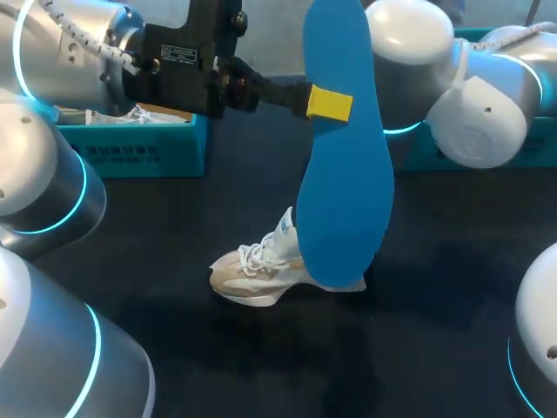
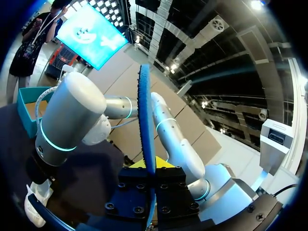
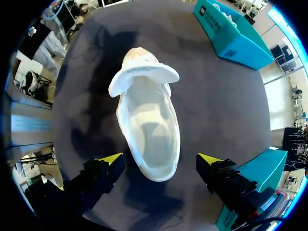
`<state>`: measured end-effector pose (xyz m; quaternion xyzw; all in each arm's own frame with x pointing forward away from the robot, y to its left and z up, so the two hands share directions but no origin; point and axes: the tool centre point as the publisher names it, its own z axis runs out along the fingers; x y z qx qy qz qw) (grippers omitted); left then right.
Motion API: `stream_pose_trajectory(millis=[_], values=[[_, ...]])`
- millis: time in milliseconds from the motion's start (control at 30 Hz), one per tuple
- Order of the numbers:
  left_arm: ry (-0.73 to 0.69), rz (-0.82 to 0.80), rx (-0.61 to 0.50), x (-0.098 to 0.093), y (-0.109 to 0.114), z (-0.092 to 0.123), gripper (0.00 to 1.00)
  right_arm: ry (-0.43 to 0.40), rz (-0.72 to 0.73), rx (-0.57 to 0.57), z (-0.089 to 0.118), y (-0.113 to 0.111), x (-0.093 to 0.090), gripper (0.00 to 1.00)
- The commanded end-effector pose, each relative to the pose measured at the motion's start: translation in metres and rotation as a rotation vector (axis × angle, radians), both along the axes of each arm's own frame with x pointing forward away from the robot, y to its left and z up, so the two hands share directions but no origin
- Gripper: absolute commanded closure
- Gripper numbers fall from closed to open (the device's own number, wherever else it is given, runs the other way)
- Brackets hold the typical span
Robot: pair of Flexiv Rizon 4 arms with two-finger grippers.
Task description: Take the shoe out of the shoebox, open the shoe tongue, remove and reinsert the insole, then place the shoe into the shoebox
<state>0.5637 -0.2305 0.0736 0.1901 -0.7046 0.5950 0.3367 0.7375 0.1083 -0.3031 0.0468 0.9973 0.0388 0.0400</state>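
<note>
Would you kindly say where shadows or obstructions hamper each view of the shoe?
Head view: the blue foam insole in the left gripper hides the heel of the white lace-up shoe. Left wrist view: insole edge-on, shoe barely showing. Right wrist view: shoe unobstructed, soft shadows on the dark table.

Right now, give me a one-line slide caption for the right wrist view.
Open right jaws hang over the white shoe, tongue folded forward, on the dark table, teal shoebox beyond.
</note>
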Motion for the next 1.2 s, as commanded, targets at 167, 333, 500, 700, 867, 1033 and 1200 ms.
stream_pose_trajectory(millis=[167, 333, 500, 700, 867, 1033, 1200], values=[[0.0, 0.001, -0.003, 0.0, -0.001, -0.002, 1.0, 0.002, -0.001, -0.007, -0.001, 0.003, 0.001, 0.0], [0.0, 0.001, -0.003, 0.0, -0.001, -0.002, 1.0, 0.002, -0.001, -0.007, -0.001, 0.003, 0.001, 0.0], [0.0, 0.001, -0.003, 0.0, -0.001, -0.002, 1.0, 0.002, -0.001, -0.009, -0.003, 0.006, 0.003, 0.0], [0.0, 0.001, -0.003, 0.0, -0.001, -0.002, 1.0, 0.025, 0.041, -0.04, -0.021, 0.022, 0.014, 0.0], [0.0, 0.001, -0.003, 0.0, -0.001, -0.002, 1.0, 0.036, 0.078, -0.057, -0.032, 0.035, 0.025, 0.0], [0.0, 0.001, -0.003, 0.0, -0.001, -0.002, 1.0, 0.053, 0.113, -0.072, -0.044, 0.046, 0.034, 0.0], [0.0, 0.001, -0.003, 0.0, -0.001, -0.002, 1.0, 0.069, 0.13, -0.086, -0.058, 0.049, 0.039, 0.0]])
